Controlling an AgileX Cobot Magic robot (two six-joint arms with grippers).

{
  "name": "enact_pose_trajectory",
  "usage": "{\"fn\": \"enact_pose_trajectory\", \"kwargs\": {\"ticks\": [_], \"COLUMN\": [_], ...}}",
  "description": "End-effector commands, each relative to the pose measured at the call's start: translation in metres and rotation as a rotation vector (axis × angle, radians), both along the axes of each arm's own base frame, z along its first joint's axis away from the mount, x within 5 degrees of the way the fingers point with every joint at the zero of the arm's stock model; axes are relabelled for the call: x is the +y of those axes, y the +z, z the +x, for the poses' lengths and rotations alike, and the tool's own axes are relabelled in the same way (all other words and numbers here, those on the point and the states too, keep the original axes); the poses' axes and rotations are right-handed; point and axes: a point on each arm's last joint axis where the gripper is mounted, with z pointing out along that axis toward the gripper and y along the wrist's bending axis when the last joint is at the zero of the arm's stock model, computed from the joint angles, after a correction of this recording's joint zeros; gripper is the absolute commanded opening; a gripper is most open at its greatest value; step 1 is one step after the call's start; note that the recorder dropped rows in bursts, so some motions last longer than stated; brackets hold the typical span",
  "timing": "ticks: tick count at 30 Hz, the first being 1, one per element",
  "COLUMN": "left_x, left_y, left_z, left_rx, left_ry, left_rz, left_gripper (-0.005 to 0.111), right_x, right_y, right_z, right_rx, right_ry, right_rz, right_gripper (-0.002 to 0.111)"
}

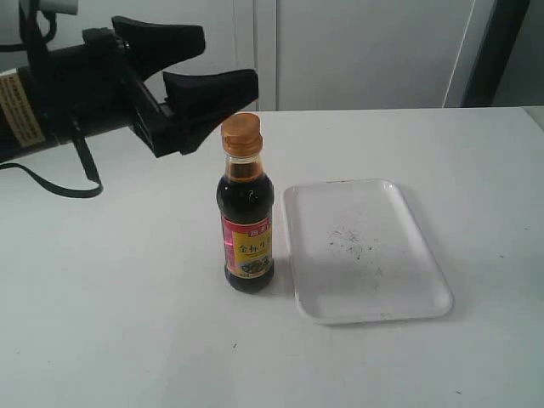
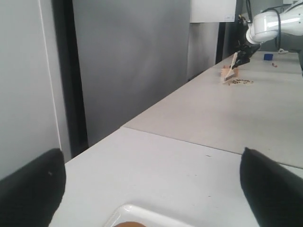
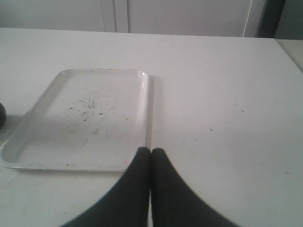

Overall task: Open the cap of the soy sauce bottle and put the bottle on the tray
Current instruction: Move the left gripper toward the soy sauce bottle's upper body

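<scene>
The soy sauce bottle (image 1: 247,223) stands upright on the white table, dark liquid inside, with a red-pink and yellow label. Its amber-orange cap (image 1: 241,129) is down on the neck. My left gripper (image 1: 228,61) hangs open above cap height, just left of the cap, not touching it. In the left wrist view the left gripper (image 2: 150,161) has its black fingers (image 2: 33,189) spread wide, and a sliver of the cap (image 2: 128,224) shows at the frame's edge. The white speckled tray (image 1: 365,289) lies right of the bottle. My right gripper (image 3: 150,153) is shut and empty over the table by the tray (image 3: 38,142).
A dark edge of the bottle (image 3: 1,113) shows beside the tray in the right wrist view. Grey cabinet panels (image 1: 357,51) stand behind the table. On a far table another white robot arm (image 2: 270,23) works over small objects (image 2: 232,73).
</scene>
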Motion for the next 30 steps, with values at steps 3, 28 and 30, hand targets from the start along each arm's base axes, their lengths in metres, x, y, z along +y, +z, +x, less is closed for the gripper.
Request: {"fn": "enact_pose_trajectory", "kwargs": {"ticks": [3, 28, 30], "left_x": [-0.010, -0.027, -0.026], "left_y": [-0.008, -0.081, -0.087], "left_z": [0.002, 0.031, 0.029], "left_rx": [-0.002, 0.102, 0.097], "left_ry": [-0.035, -0.083, -0.085], "left_rz": [0.008, 0.058, 0.075], "left_gripper": [0.105, 0.105, 0.105], "right_x": [0.000, 0.000, 0.000], "right_y": [0.000, 0.000, 0.000], "right_z": [0.000, 0.000, 0.000], "right_rx": [-0.004, -0.005, -0.005], "right_ry": [-0.010, -0.009, -0.009], "right_rz": [0.020, 0.018, 0.018], "right_gripper": [0.000, 0.000, 0.000]}}
